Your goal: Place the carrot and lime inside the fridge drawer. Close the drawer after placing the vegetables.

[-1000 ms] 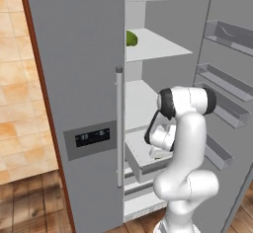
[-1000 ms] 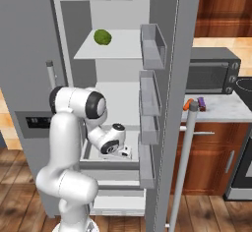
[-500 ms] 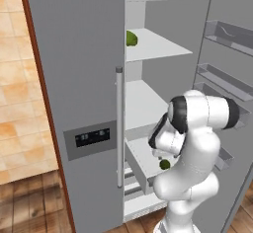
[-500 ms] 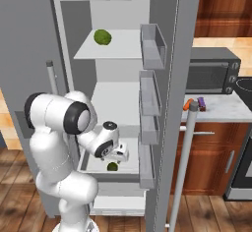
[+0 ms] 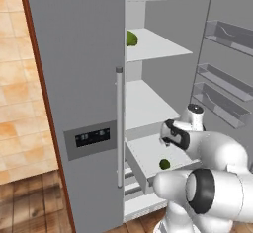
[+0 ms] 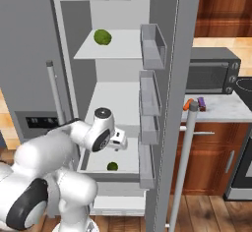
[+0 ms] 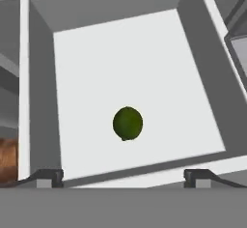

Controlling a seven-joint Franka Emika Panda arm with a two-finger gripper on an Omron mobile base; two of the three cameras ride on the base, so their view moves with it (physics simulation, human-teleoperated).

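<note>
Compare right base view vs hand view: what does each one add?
Right base view alone: the small orange carrot beside a purple-wrapped snack bar on the pale counter, a black microwave, and a larger yellow-green fruit on the upper shelf. Hand view alone: the open gripper straight above the drawer floor. Both: the small dark green lime lying in the pulled-out pale fridge drawer.

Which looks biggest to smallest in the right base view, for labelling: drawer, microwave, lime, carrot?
1. Drawer
2. Microwave, though farther away
3. Lime and carrot: similar, too small to rank.
</note>
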